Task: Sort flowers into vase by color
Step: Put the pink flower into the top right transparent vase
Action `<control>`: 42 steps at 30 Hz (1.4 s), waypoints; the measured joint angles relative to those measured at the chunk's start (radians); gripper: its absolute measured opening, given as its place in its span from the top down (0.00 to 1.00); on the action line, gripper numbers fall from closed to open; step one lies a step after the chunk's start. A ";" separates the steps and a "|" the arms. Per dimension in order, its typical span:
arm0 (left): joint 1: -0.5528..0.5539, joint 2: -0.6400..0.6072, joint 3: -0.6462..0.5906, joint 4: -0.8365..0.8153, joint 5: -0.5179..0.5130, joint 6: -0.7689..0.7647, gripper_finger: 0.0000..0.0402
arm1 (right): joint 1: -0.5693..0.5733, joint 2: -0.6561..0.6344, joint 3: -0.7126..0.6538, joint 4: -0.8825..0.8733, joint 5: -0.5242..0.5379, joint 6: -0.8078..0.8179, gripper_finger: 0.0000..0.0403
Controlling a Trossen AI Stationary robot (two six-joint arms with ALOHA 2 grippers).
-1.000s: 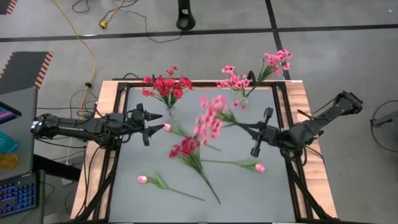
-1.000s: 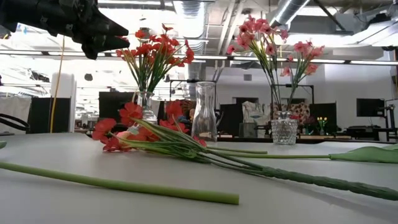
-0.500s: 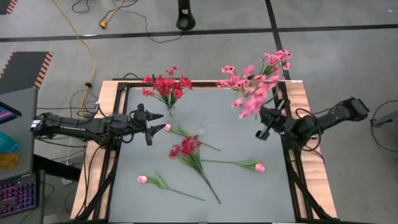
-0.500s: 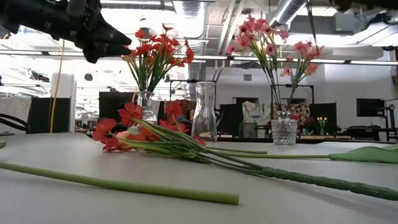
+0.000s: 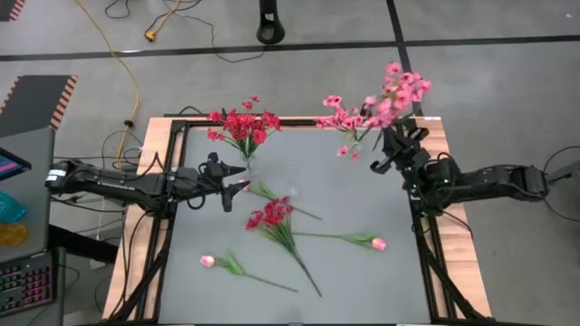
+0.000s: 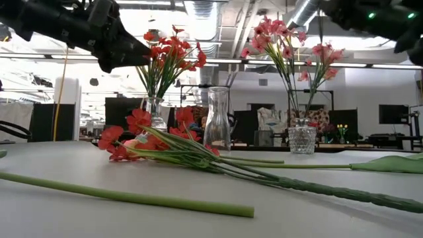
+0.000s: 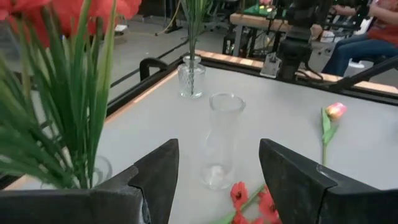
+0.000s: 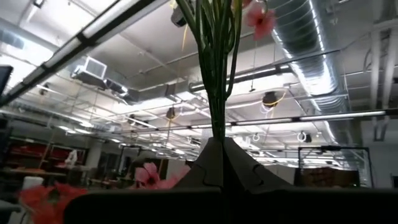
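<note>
One pink small-blossom spray on green stems (image 5: 396, 91) pinched in our right gripper (image 5: 388, 149).
We hold it upright above the far right corner; our left gripper (image 5: 234, 180) hangs spread before the empty clear glass vase (image 7: 220, 140).

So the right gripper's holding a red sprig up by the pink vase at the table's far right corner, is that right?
Not quite: the sprig in the right gripper is pink, not red. The high view shows it raised beside the pink vase at that corner.
</note>
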 joint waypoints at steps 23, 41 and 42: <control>0.000 0.209 0.000 0.217 0.000 -0.058 0.48 | -0.374 0.294 0.004 0.080 -0.171 0.254 0.95; 0.000 0.210 0.000 0.318 0.000 -0.064 0.48 | -0.413 0.310 0.026 0.081 -0.218 0.347 0.95; 0.000 0.210 0.000 0.342 0.000 -0.064 0.48 | -0.400 0.302 0.026 0.082 -0.230 0.347 0.95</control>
